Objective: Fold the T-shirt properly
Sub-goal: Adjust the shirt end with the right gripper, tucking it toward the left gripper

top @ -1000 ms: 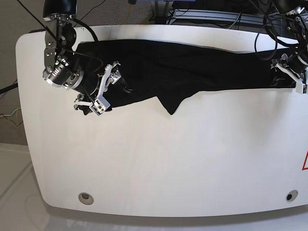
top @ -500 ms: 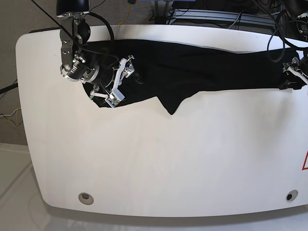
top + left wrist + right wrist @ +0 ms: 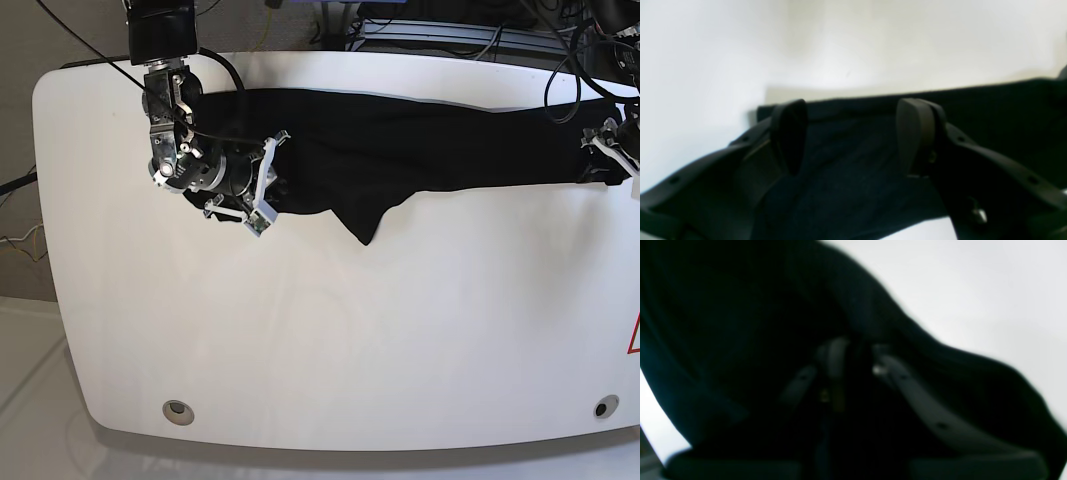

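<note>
right gripper (image 3: 853, 353) nearly closed on the t-shirt (image 3: 420, 140) — left gripper (image 3: 851, 133) agape over cloth, nothing gripped

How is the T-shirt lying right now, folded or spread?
Partly folded: the T-shirt lies as a long band along the table's far edge, one corner hanging down.

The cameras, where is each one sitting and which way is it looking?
Base: sits high, looking down on the white table, the plain black cloth T-shirt and both arms.
Left wrist: rides the left arm, looking past the left gripper, jaws apart, over the shirt's edge.
Right wrist: rides the right arm, looking past the right gripper, jaws nearly together amid dark cloth; blurry.
All three share the T-shirt and table.
</note>
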`<action>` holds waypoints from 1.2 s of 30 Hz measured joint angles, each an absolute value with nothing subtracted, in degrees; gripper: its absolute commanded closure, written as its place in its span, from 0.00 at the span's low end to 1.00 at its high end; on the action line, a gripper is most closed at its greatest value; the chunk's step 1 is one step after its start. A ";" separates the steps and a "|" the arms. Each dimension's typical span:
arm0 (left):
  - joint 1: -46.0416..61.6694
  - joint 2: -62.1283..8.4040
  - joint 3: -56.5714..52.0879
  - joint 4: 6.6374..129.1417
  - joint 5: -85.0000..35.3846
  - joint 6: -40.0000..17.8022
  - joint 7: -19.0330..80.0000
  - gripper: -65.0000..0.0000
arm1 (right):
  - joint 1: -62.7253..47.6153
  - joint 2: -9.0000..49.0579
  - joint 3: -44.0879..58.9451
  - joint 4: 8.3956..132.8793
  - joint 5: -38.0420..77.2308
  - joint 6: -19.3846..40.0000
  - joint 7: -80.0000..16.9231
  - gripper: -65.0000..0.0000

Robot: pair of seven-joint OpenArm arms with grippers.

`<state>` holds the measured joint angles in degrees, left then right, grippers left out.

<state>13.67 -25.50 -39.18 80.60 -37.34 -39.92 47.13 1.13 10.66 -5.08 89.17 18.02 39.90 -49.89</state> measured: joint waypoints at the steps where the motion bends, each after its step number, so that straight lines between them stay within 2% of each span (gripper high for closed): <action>1: 13.69 -25.34 -39.38 80.53 -37.34 -39.94 47.13 0.40 | 1.30 10.61 -5.28 89.17 17.82 39.66 -49.65 1.00; 15: 12.21 -23.51 -40.34 79.53 -36.38 -39.86 46.54 0.41 | 1.78 12.01 -4.05 89.80 18.22 40.05 -50.22 1.00; 22: 12.38 -23.62 -40.01 79.18 -37.04 -39.88 45.56 0.41 | -3.46 13.15 3.07 99.18 19.68 40.01 -53.12 1.00; 36: 16.47 -24.47 -40.01 79.40 -38.04 -39.72 43.97 0.42 | -12.51 11.46 1.78 111.59 19.77 40.10 -54.59 1.00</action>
<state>16.47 -24.47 -40.01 79.40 -38.04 -39.72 43.97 -12.51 11.46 1.78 111.59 19.77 40.10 -54.59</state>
